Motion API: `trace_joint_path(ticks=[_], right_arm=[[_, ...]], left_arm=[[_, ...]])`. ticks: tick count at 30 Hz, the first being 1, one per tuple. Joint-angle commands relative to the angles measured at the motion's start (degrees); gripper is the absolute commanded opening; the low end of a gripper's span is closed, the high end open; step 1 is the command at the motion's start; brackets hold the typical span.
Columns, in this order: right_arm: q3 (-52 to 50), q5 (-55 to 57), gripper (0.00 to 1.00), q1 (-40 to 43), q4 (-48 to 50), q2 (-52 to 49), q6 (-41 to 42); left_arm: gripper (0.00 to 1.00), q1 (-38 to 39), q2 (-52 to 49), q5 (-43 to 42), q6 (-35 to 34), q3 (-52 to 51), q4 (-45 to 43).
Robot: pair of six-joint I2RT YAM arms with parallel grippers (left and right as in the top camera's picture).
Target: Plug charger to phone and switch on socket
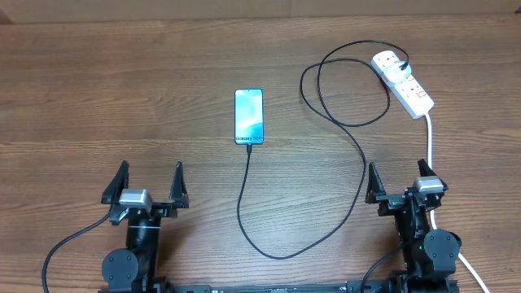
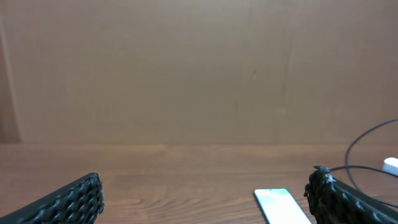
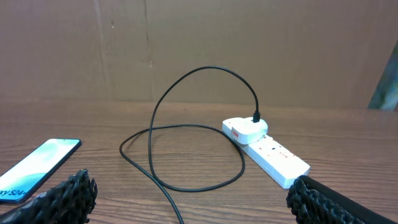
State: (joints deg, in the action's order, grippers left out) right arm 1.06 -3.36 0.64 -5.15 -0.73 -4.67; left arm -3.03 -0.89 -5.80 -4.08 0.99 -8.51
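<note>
Illumination is even and diffuse across all three views, with no hard-edged shadows. In the overhead view the table (image 1: 98,98) is uniformly lit and free of glare; the charger (image 1: 358,146) casts only a faint, narrow shadow close beside itself. The phone (image 1: 249,116) screen is self-lit and reads clearly there. In the left wrist view contrast is low and the picture is hazy, and the phone (image 2: 280,202) screen is washed out to near white. The fingers (image 2: 68,202) at the lower edge are soft. The right wrist view is sharper: the socket (image 3: 273,155) is crisp, bright and not clipped.
</note>
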Motion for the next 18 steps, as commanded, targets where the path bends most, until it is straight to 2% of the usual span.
trace_joint_path(ticks=[1, 4, 8, 13, 18], right_arm=[[-0.59, 0.74, 1.00, -0.26, 0.37, 0.57, 0.33], [-0.59, 0.74, 1.00, -0.26, 0.37, 0.57, 0.35], [-0.59, 0.74, 1.00, -0.26, 0.37, 0.57, 0.35], [-0.59, 0.74, 1.00, -0.26, 0.37, 0.57, 0.35], [-0.59, 0.74, 1.00, -0.26, 0.37, 0.57, 0.35]], left_arm=[[1.00, -0.85, 0.70, 3.43, -1.77, -0.72, 2.12], [1.00, -0.85, 0.70, 6.75, -5.51, -0.72, 7.02], [1.00, -0.83, 0.70, 6.84, -5.66, -0.74, 12.07], [1.00, -0.81, 0.70, 5.73, 0.13, -0.72, 12.94], [0.99, -0.81, 0.70, 5.29, 1.81, -0.72, 12.96]])
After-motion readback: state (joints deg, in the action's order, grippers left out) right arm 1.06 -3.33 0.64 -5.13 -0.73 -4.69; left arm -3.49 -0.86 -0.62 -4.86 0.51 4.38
